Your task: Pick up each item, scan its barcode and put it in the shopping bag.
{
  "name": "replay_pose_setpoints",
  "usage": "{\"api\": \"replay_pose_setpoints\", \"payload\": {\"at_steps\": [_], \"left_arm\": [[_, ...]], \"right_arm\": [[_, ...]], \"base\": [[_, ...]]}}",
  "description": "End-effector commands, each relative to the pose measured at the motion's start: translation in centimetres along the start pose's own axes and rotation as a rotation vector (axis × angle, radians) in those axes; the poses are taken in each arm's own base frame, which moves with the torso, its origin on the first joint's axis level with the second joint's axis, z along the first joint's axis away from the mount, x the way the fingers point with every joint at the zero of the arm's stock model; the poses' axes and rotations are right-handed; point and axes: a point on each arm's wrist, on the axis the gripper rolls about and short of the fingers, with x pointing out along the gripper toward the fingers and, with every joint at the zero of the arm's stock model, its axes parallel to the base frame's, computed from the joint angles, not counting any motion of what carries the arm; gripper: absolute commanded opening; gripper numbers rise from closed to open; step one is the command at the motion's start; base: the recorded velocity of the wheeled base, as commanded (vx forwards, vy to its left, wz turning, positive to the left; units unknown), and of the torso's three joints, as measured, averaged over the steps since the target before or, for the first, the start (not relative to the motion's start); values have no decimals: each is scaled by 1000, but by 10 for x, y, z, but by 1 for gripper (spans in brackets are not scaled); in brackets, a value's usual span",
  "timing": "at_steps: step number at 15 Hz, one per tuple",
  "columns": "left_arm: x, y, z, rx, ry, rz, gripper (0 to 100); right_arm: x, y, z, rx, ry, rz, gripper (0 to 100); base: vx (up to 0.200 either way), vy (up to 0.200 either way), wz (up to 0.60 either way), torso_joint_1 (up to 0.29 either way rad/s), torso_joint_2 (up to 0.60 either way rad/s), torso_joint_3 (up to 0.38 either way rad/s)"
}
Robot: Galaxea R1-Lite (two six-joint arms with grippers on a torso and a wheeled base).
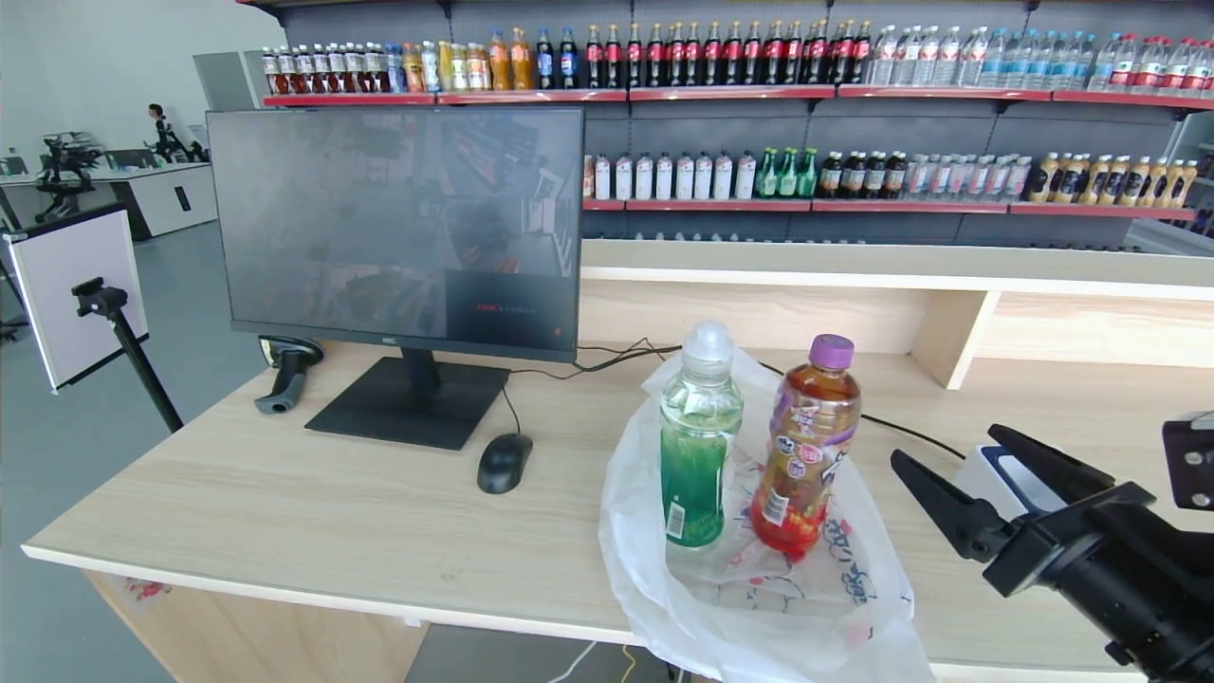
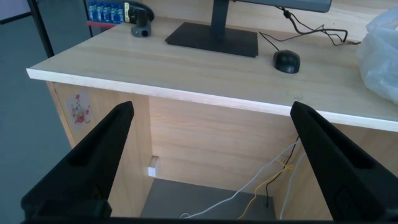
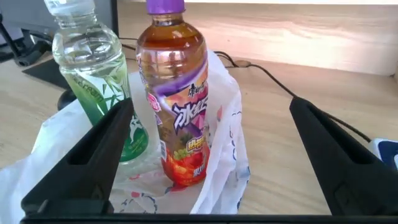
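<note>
Head view: right gripper [image 1: 944, 444], fingers [image 1: 948, 507] spread, near purple-capped bottle [image 1: 806, 446].

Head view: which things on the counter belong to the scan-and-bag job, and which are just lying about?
Job:
- green-label bottle
- purple-capped tea bottle
- plastic shopping bag, spread under both bottles
- white-and-blue box scanner, likely

Lying about:
- monitor
- mouse
- black cable
- drink shelves behind the counter
</note>
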Motion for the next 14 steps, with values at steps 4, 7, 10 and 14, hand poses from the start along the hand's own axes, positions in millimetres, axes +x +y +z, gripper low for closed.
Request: {"api": "replay_pose_setpoints", "payload": {"at_steps": [4,7,10,14], "left_arm": [[0,0,0,-2,-1,0,100],[0,0,0,-2,-1,0,100],[0,0,0,-1,-1,0,100],[0,0,0,-1,-1,0,100]], "right_arm": [[-12,-2,13,41,-62,-12,100],[-46,-8,15,56,29,-57,100],[-121,-13,-12,0,267,50,100],[-175,-28,-39,-64,280,107,100]], "base": [[0,0,0,0,0,0],[0,0,0,0,0,0],[0,0,0,0,0,0],[0,0,0,0,0,0]]}}
